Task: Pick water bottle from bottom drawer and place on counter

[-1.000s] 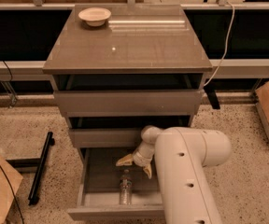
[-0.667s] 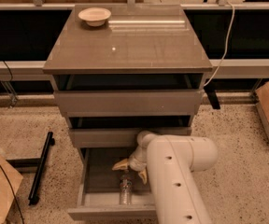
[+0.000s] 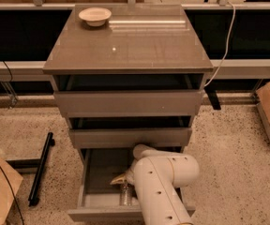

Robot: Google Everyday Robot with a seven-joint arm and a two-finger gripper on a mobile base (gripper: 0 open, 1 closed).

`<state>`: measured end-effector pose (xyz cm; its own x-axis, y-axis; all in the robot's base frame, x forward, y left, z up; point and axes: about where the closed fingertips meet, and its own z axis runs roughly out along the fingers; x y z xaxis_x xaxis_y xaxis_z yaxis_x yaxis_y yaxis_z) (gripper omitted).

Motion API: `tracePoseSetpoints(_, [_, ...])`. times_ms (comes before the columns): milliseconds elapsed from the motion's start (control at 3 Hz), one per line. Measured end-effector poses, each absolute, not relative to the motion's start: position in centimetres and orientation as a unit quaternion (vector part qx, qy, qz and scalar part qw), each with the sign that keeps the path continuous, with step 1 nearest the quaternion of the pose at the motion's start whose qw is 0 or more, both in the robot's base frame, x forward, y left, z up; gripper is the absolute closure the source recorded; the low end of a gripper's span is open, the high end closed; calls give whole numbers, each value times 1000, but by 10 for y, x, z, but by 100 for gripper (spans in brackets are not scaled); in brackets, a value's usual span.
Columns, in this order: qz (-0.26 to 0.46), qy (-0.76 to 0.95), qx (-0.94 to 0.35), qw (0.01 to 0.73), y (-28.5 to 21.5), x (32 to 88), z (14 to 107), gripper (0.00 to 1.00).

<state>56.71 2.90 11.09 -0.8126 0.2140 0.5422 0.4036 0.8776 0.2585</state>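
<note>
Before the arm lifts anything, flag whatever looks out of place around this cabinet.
Nothing spilled or broken. The top drawer and middle drawer are shut, stepped above the bottom drawer, where the gripper is down at the water bottle. A black bar lies loose on the floor left of the cabinet.

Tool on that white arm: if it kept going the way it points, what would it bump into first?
Probably the water bottle just below the tool inside the bottom drawer, though depth is unclear.
</note>
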Motion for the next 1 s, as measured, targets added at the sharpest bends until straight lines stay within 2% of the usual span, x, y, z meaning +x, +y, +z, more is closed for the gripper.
tracePoseSetpoints(1000, [-178, -930, -176, 270, 25, 558, 120, 72])
